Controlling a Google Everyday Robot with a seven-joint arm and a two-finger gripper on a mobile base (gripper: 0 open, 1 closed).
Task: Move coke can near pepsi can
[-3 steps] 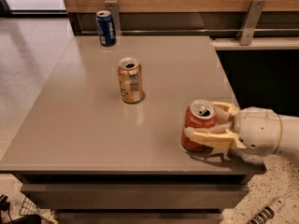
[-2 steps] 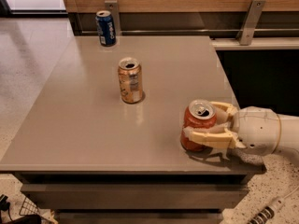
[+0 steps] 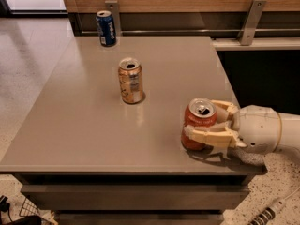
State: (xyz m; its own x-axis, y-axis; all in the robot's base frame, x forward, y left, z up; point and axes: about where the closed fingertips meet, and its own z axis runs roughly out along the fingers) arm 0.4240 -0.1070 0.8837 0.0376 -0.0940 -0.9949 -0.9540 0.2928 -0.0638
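The coke can (image 3: pixel 198 121), red-orange with a silver top, stands upright near the table's front right corner. My gripper (image 3: pixel 206 123) reaches in from the right, its tan fingers (image 3: pixel 211 136) closed around the can's sides, with the can resting on the table. The pepsi can (image 3: pixel 106 28), dark blue with white lettering, stands upright at the far left back of the table, well away from the coke can.
A tan-gold can (image 3: pixel 131 80) stands upright in the middle of the grey table (image 3: pixel 84 125), between the two task cans. A wooden wall with metal brackets (image 3: pixel 250 20) runs behind the table. The table's front and right edges are close to the gripper.
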